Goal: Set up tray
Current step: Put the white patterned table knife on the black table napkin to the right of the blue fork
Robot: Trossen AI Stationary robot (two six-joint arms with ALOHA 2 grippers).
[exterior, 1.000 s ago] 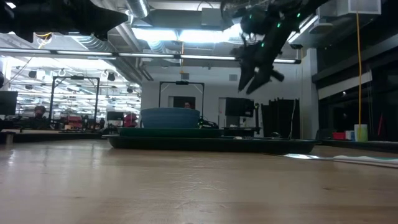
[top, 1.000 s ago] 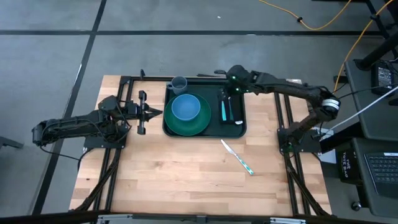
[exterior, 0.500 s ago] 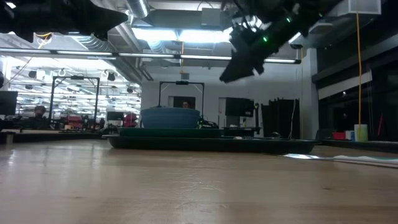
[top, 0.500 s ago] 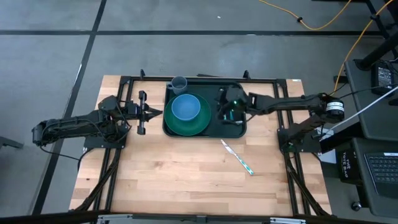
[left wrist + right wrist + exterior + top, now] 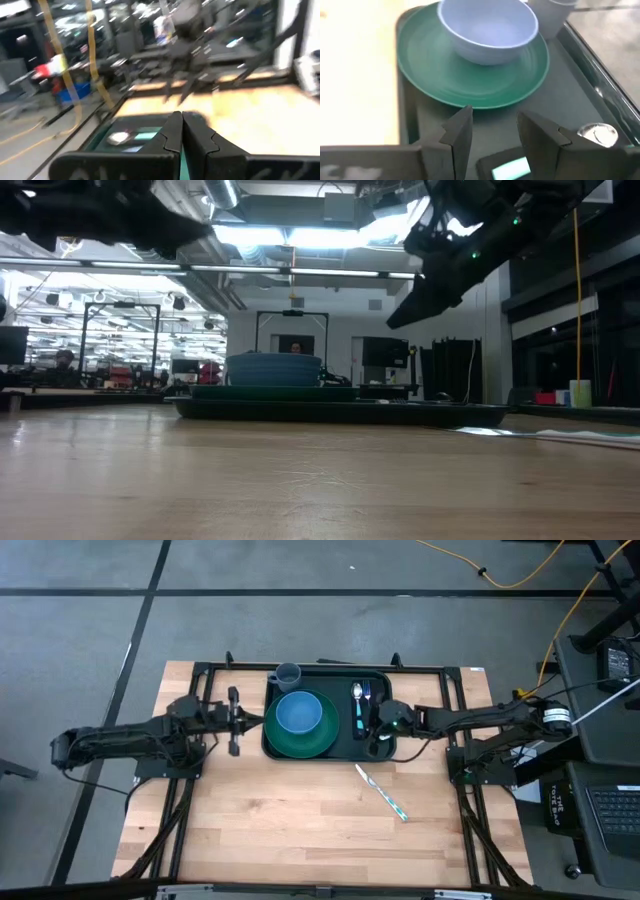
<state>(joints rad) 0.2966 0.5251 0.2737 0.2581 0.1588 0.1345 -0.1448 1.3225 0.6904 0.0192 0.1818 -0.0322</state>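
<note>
Tray (image 5: 330, 748) at surface's far centre, holding plate, bowl, cup, spoon and fork; knife (image 5: 382, 793) outside on surface, probably next; right gripper (image 5: 376, 732) jaws parted, empty; left gripper (image 5: 262, 721) clenched, empty.

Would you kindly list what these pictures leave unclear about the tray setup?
- Low view: cutlery on the tray is hidden behind its rim.
- Left wrist view: motion blur; the shut left gripper covers the tray contents.
- Right wrist view: the open right gripper hides the black rectangle.
</note>
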